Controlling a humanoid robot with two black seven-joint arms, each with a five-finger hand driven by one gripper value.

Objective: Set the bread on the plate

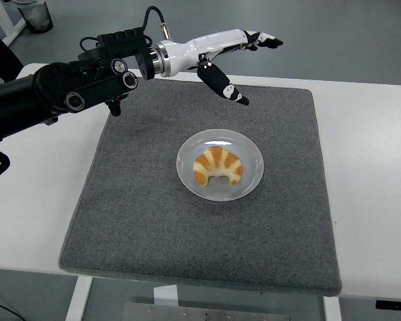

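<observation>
A golden croissant [218, 166] lies in the middle of a small white plate [250, 178] on the grey mat. My left hand [244, 63] is raised well above the table, up and behind the plate. Its white fingers [254, 37] are stretched out and the thumb hangs down. It is open and holds nothing. The black left arm [60, 93] comes in from the left edge. The right arm is out of view.
A grey felt mat [154, 227] covers most of the white table [367, 154]. A small clear object [147, 59] lies at the table's far edge. A dark bin [33, 15] stands on the floor at the top left.
</observation>
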